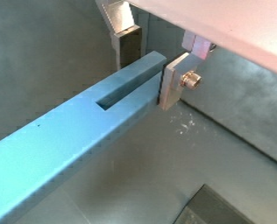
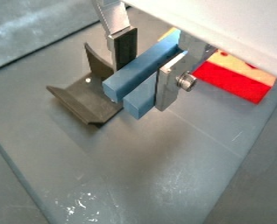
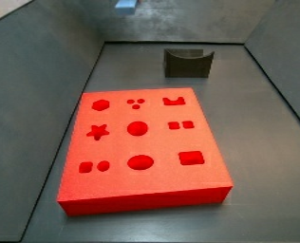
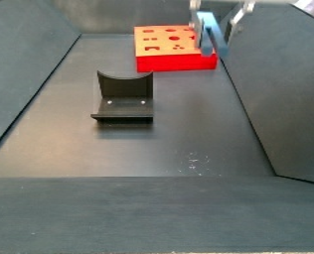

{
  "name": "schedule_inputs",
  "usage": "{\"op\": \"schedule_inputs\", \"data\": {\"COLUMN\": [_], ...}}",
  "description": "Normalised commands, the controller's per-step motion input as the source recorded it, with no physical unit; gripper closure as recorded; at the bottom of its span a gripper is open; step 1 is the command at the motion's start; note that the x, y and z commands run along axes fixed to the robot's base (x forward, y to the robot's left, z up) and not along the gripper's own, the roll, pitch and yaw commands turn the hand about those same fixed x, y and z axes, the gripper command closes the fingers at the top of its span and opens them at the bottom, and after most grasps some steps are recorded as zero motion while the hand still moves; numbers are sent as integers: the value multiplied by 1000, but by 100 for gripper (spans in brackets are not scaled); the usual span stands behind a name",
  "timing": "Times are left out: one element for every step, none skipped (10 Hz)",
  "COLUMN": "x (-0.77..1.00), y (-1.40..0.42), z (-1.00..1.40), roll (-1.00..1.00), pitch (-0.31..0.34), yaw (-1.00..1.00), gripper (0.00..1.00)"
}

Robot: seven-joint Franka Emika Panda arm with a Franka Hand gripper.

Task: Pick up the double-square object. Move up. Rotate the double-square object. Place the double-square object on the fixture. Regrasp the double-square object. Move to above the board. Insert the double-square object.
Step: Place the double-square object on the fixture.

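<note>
While the gripper (image 2: 144, 63) hangs high, pinching the bar (image 2: 144, 74) between its jaws, I'd turn it slowly, level, before lowering onto the fixture (image 2: 88, 94)

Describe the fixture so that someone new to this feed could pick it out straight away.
Start at the board, the big red slab lying on the dark floor. Beyond its far edge in a side view, standing apart from it, is the fixture, a small dark bracket on a base plate. Unlike the blue double-square object clamped in the raised gripper, it is near black, has a curved notch on top, and nothing touches it.
</note>
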Motion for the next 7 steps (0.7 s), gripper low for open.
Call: {"op": "schedule_inputs", "data": {"x": [1000,1000,1000,1000,1000,1000,1000], "y": [-192,-191,-174,-148,-131,-122,-102], "z": [398,362,340,295,254,238,203], "roll": [-37,-43,-48,-50,-47,-47,-51], "pitch": [102,117,146,143,132,133,135], "yaw": [29,27,31,25,29,30,30], "gripper": [100,100,100,100,100,100,100]}}
